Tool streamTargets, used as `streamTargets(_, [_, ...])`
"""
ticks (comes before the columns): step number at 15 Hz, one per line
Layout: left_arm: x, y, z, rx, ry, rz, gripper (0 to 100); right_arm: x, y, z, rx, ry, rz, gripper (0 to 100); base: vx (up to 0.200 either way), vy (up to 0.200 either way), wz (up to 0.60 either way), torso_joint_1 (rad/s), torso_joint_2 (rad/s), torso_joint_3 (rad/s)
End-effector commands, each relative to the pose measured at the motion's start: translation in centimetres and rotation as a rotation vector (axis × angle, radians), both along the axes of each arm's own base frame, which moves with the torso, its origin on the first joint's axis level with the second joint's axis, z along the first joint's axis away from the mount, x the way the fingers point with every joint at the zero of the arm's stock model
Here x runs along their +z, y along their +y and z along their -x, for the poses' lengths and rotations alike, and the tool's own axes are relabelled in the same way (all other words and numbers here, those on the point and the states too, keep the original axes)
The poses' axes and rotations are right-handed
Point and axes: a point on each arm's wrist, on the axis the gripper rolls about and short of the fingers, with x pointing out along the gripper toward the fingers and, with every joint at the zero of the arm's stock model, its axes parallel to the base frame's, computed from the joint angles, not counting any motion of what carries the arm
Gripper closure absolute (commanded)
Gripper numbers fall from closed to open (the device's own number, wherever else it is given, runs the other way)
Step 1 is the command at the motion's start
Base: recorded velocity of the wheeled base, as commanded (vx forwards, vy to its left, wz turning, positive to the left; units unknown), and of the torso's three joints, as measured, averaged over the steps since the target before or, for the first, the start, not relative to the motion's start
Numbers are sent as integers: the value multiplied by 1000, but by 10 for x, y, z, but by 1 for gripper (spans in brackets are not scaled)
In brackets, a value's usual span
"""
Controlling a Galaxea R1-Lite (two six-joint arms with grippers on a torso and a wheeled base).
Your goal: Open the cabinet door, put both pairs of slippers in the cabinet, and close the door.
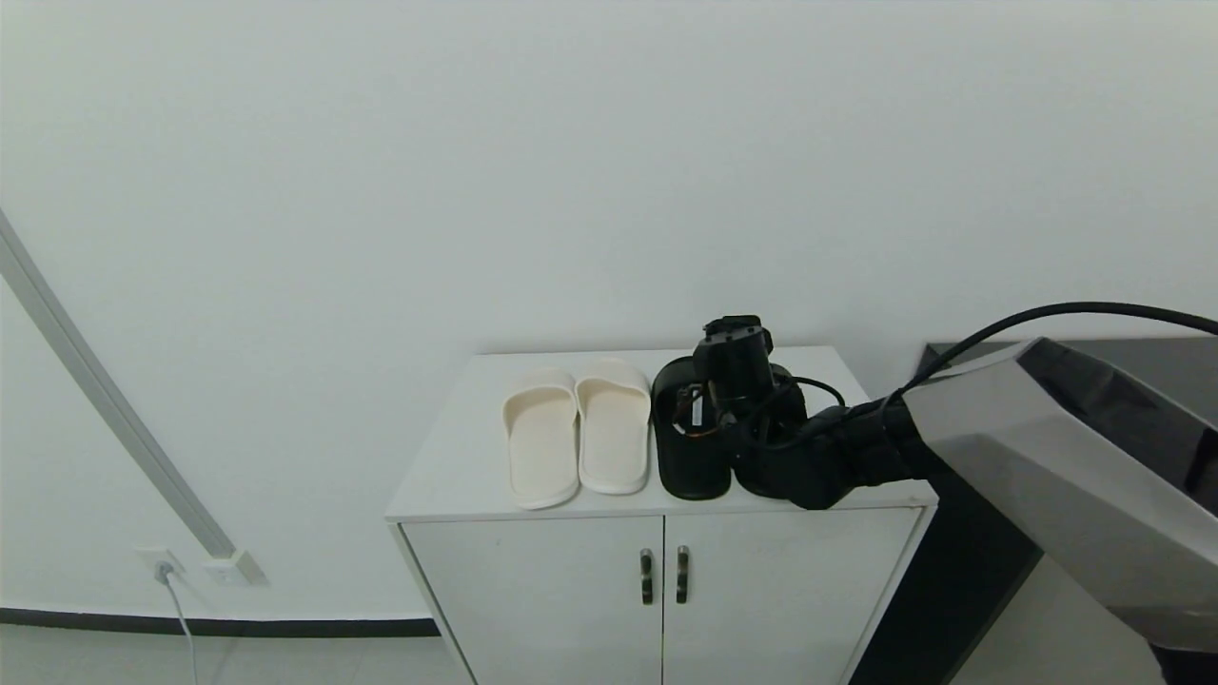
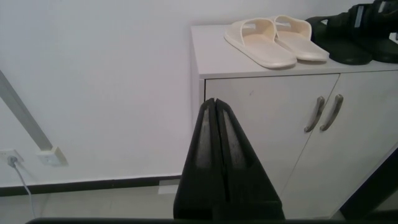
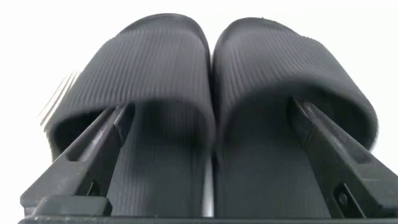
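A white cabinet (image 1: 533, 571) stands against the wall with both doors shut and two dark handles (image 1: 664, 575) at the middle. On its top lie a pair of cream slippers (image 1: 576, 433) and, to their right, a pair of black slippers (image 1: 687, 471), toes toward the wall. My right gripper (image 1: 728, 400) is down on the black pair. In the right wrist view it (image 3: 211, 109) is open, with one finger (image 3: 102, 140) under the strap of each black slipper (image 3: 155, 68). My left gripper (image 2: 215, 102) is shut and empty, low, off the cabinet's (image 2: 267, 106) left front corner.
A wall socket (image 1: 160, 563) with a plugged cable and a slanted grey conduit (image 1: 95, 390) are on the wall at lower left. A dark piece of furniture (image 1: 961, 571) stands right beside the cabinet. Bare floor (image 2: 93, 202) lies in front and to the left.
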Motion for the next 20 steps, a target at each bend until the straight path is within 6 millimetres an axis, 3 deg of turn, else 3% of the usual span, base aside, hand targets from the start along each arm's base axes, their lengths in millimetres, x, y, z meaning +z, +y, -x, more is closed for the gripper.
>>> streamTargets(1, [0,0,0,0,3,0,100,-17,1,-18,-17,4,14,0,0,0,0,0,0,0])
streamTargets(7, [0,0,0,0,3,0,100,-20,0,-32,-20,-44,32,0,0,0,0,0,0,0])
streamTargets(8, [0,0,0,0,3,0,100,-19,0,-33,-20,-55,32,100,0,0,0,0,0,0])
streamTargets(13, [0,0,0,0,3,0,100,-14,-1,-31,-22,-62,25,100,0,0,0,0,0,0])
streamTargets(16, [0,0,0,0,1,0,100,9,-7,-14,-14,-71,19,100,0,0,0,0,0,0])
streamTargets(20, [0,0,0,0,1,0,100,59,-24,74,97,-70,13,100,0,0,0,0,0,0])
